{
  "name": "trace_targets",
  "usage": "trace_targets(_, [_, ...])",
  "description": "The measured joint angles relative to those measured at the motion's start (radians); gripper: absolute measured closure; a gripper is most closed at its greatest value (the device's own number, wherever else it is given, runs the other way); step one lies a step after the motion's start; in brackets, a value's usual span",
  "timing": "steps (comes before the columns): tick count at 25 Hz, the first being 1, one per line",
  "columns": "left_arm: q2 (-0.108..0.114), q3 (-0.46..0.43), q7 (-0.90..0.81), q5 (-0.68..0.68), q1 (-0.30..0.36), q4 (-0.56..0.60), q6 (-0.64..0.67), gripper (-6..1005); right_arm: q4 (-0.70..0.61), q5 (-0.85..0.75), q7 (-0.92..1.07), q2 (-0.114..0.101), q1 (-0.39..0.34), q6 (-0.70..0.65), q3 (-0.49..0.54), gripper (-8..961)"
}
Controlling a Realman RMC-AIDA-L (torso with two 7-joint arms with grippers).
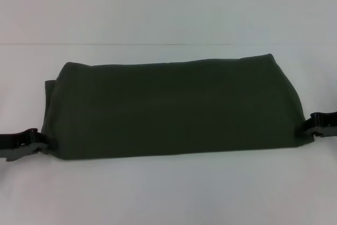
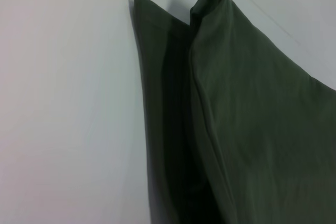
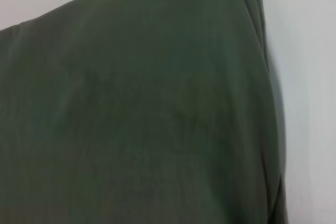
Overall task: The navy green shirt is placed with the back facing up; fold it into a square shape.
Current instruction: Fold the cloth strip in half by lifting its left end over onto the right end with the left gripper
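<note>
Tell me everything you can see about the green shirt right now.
The navy green shirt is dark olive, soft matte cloth, already folded into a wide flat band on the white table. Stacked layers show at its left end. The left gripper and right gripper meet its near corners.

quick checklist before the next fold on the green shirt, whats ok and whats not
1. Shape: the navy green shirt lies as a wide band, not yet a square: not ok.
2. Top layer flat, no big wrinkles in the head view: ok.
3. Left gripper at the shirt's near left corner: ok.
4. Right gripper at the shirt's right edge: ok.
5. Each gripper's hold on the cloth: cannot tell.
6. Edges aligned at the left end: a lower layer sticks out past the top fold: not ok.
</note>
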Motion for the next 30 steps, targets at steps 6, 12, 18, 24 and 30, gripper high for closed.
trace_targets(6, [0.0,-0.011,0.002,-0.003,0.0,0.001,0.005,977,-0.006,-0.001,-0.006,0.0,-0.001,-0.005,0.0,796])
trace_targets(12, [0.001,-0.012,0.002,-0.003,-0.001,0.002,0.012,978,-0.011,-0.001,-0.015,0.0,-0.001,-0.034,0.0,940])
trace_targets(18, [0.003,-0.013,0.007,-0.003,-0.003,0.002,0.026,977,-0.019,-0.001,-0.027,-0.001,-0.008,-0.088,0.002,940])
trace_targets(24, [0.012,-0.014,0.013,-0.001,-0.004,-0.001,0.077,977,-0.02,0.0,-0.101,-0.002,-0.016,-0.182,0.001,941])
trace_targets(30, [0.034,-0.014,0.013,0.017,-0.004,0.003,0.173,977,-0.02,0.0,-0.18,-0.006,-0.031,-0.282,0.001,941])
